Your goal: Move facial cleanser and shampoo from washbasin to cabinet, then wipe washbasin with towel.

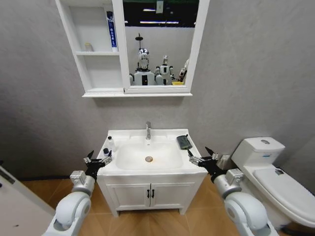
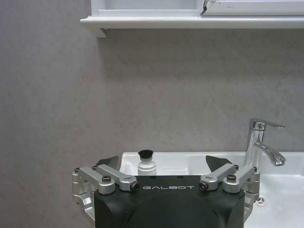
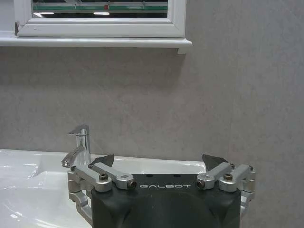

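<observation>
Bathroom, prob. a mock-up: washbasin [image 1: 147, 153] w/ chrome tap [image 1: 147, 130], toilet [image 1: 275, 177], mirror cabinet [image 1: 133, 46] on grey wall, wood-look floor.

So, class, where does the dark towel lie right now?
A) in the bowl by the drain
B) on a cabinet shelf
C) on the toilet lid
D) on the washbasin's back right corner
D: the towel lies on the washbasin rim, right of the tap.

Even, fairly bright light came from overhead, and ceiling strip lights showed as reflections in the mirror [image 1: 160, 42] at the top of the head view. The cabinet [image 1: 98, 49] cast a soft shadow on the grey wall [image 1: 39, 98] beneath its ledge. Straight edges bowed toward that view's borders, while both wrist views stayed sharp, with faint glare on the washbasin [image 3: 28, 190].
</observation>
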